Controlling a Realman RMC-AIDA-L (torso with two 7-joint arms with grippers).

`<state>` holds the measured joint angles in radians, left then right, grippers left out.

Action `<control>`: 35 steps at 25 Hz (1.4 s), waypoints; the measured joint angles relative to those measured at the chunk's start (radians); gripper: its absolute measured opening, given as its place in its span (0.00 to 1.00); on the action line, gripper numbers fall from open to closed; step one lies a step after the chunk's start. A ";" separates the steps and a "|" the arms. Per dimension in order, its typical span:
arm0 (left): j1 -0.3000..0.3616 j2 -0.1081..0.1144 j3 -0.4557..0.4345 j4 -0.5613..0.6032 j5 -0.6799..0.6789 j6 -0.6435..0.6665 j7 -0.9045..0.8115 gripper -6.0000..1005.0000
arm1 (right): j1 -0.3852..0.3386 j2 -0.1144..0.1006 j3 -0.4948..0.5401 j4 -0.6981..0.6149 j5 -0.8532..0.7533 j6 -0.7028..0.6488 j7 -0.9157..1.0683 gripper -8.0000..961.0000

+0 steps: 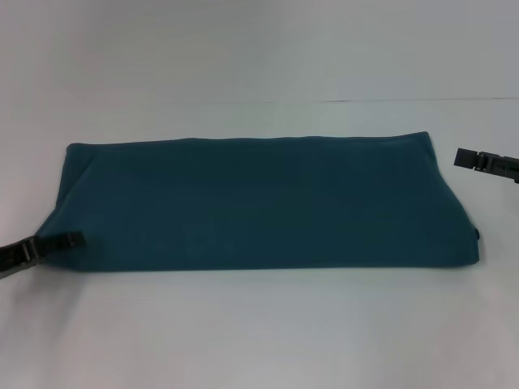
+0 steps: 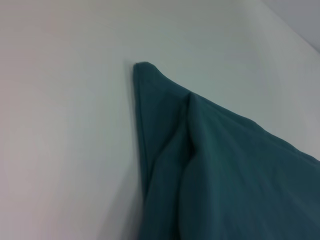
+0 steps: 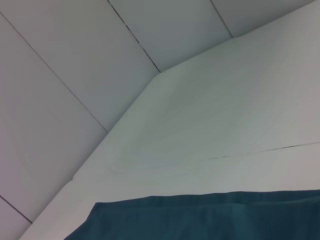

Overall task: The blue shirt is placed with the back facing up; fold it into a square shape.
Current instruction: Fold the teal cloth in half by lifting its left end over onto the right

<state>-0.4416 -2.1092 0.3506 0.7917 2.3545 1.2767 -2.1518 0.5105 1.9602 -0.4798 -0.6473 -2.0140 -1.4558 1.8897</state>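
The blue shirt (image 1: 259,203) lies folded into a long, wide band across the white table (image 1: 259,332), plain side up, with no lettering showing. My left gripper (image 1: 77,240) reaches in low from the left, its tip at the shirt's near left edge. My right gripper (image 1: 461,158) hovers just off the shirt's far right corner, apart from the cloth. In the left wrist view a pointed corner of the shirt (image 2: 225,170) rests on the table with a raised crease. The right wrist view shows one straight folded edge of the shirt (image 3: 210,217).
Bare white tabletop surrounds the shirt on all sides. A thin seam (image 1: 405,100) runs across the table behind the shirt. In the right wrist view the table's far edge (image 3: 125,112) meets grey panels (image 3: 75,60) beyond it.
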 joint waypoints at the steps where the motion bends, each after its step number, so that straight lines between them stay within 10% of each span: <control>1: 0.001 0.000 -0.002 0.001 -0.001 -0.005 0.000 0.83 | 0.000 0.000 0.000 0.000 0.000 0.000 0.000 0.95; 16: -0.002 0.003 0.002 0.000 0.003 -0.021 -0.004 0.47 | -0.001 0.000 0.000 0.000 0.000 -0.004 -0.001 0.95; 24: 0.004 0.009 -0.004 0.004 0.004 -0.029 -0.003 0.05 | 0.003 0.008 0.000 0.001 0.000 -0.002 -0.001 0.95; 35: 0.023 0.029 -0.085 0.042 0.048 -0.026 0.000 0.06 | 0.032 0.035 -0.003 0.009 0.001 0.022 0.000 0.95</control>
<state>-0.4185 -2.0800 0.2661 0.8334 2.4022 1.2510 -2.1522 0.5424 1.9955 -0.4830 -0.6380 -2.0135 -1.4333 1.8895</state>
